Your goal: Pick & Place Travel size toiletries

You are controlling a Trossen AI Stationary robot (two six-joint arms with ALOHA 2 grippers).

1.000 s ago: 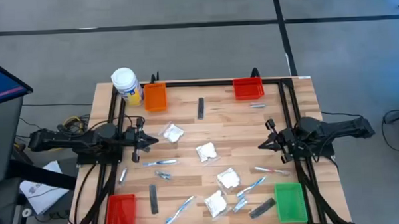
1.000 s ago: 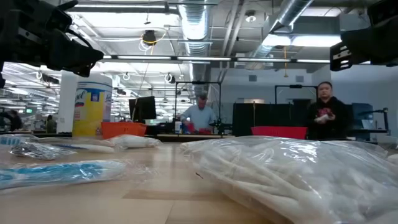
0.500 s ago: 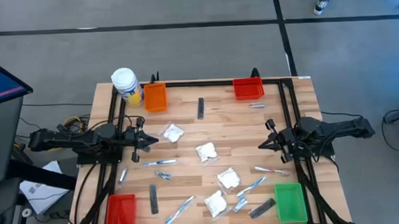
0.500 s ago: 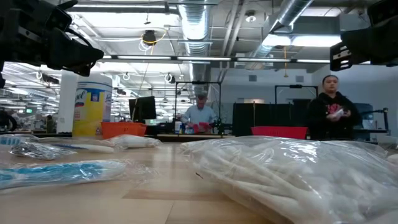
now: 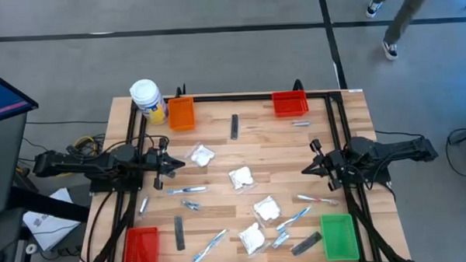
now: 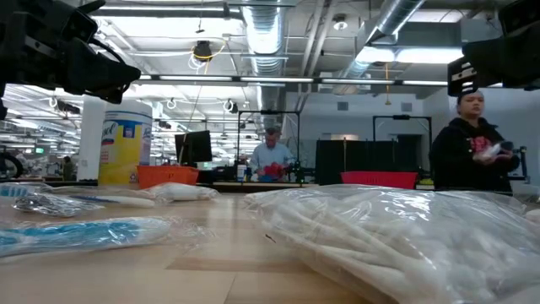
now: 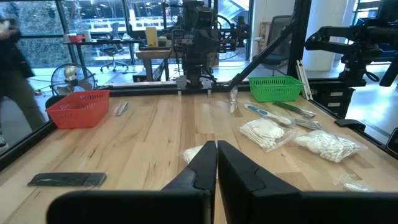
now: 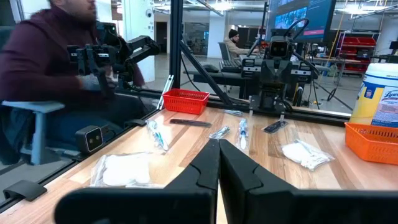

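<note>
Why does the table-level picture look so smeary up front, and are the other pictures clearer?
In the low view the white packet lies so near the lens that it fills the foreground, soft, with glare on its plastic; the room behind is sharper. The high view is evenly lit and crisp across the table. In the right wrist view the person nearby is motion-blurred.

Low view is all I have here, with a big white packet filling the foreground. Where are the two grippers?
Observer: The left gripper hangs at the table's left edge, shut and holding nothing.
Operator: And the right one?
Observer: The right gripper hangs at the right edge, also shut and holding nothing.
Operator: What lies nearest the left one?
Observer: A white puffy packet lies just beyond its tips, apart from them.
Operator: Any bin near the right arm?
Observer: The green bin sits at the near right corner.
</note>
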